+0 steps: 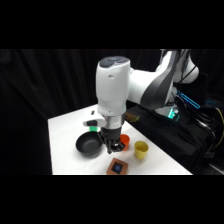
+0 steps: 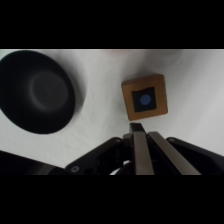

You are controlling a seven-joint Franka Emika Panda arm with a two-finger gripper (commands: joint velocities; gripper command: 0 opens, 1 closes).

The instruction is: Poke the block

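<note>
The block is a flat tan-brown wooden square with a dark blue mark on top, lying near the bottom edge of the side view. In the wrist view the block sits just beyond the fingertips, slightly to the right. My gripper hangs just above and behind it, pointing down. In the wrist view the gripper has its two fingers pressed together, shut, with nothing held. The tips are close to the block's near edge; I cannot tell if they touch it.
A black bowl stands left of the gripper. An orange cup is right behind the gripper and a yellow cup stands to its right. The side view ends close in front of the block.
</note>
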